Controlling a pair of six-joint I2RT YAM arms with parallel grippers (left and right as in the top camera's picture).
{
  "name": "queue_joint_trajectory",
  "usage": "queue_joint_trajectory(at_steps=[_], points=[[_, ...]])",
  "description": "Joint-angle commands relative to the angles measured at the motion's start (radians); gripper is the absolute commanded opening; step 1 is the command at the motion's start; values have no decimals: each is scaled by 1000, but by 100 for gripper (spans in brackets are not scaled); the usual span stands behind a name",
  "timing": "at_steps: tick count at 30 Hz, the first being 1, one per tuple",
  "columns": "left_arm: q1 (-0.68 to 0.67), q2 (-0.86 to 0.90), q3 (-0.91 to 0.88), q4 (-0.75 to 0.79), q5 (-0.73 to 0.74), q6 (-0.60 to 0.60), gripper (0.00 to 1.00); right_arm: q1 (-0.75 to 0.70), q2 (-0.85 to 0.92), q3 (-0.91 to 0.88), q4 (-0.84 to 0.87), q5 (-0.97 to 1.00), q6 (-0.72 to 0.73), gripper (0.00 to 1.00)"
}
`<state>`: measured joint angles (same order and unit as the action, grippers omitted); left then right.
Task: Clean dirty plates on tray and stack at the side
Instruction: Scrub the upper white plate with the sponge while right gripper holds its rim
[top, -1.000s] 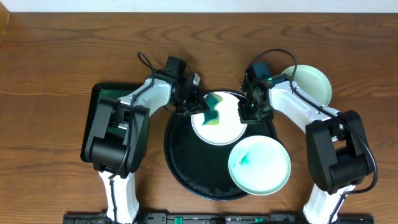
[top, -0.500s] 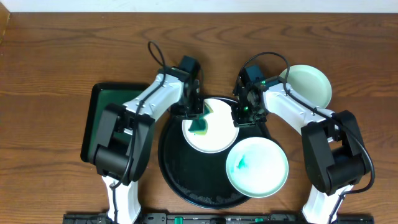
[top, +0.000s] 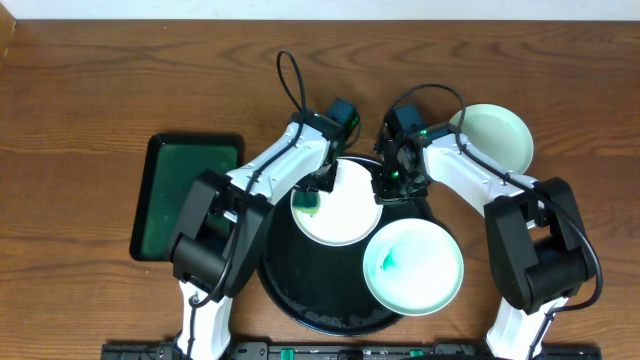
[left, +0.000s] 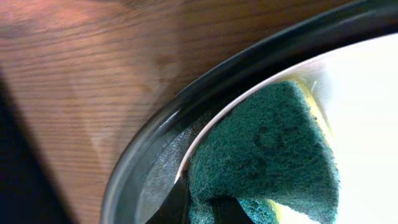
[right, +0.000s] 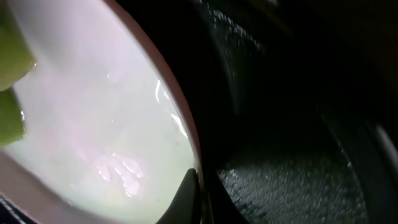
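Closest to the robot's base, the nearest plate (top: 420, 280) lies on the front right part of the tray (top: 300, 275), its edge reaching out over the tray's rim, and it carries 1 teal-green smear (top: 388, 262) left of its middle. The tray itself sits on the wooden table (top: 120, 80) between the 2 arms. Just behind that plate, the middle plate (top: 350, 205) rests on the far half of the tray and looks white and mostly clean. The left gripper (top: 314, 190) is clamped on a teal sponge (top: 308, 203) and presses it onto the left edge of the middle plate. In the left wrist view the sponge (left: 267, 149) has a yellow layer under the green one and overlaps the plate's rim, with the wet black tray (left: 186, 106) beside it. The right gripper (top: 392, 188) has its jaws together on the right rim of the middle plate; the right wrist view shows 2 dark fingers (right: 189, 199), one on each side of that glossy rim. To the left, well apart, lies a rectangular green tray (top: 185, 195). Farthest off, the far plate (top: 498, 138) rests on the table at the right, off the tray.
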<state>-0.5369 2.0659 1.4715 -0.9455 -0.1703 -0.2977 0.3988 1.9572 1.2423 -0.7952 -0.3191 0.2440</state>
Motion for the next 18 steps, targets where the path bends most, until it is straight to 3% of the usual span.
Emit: queue_joint_trajectory(at_steps=[1, 8, 18], points=[[58, 58, -24, -61, -196, 39, 7, -5, 24, -31, -35, 108, -21, 1], [23, 58, -24, -82, 212, 227, 7, -6, 24, -31, -35, 109, -21, 1], [-78, 58, -24, -44, 473, 325, 7, -9, 24, -31, -35, 109, -21, 1]])
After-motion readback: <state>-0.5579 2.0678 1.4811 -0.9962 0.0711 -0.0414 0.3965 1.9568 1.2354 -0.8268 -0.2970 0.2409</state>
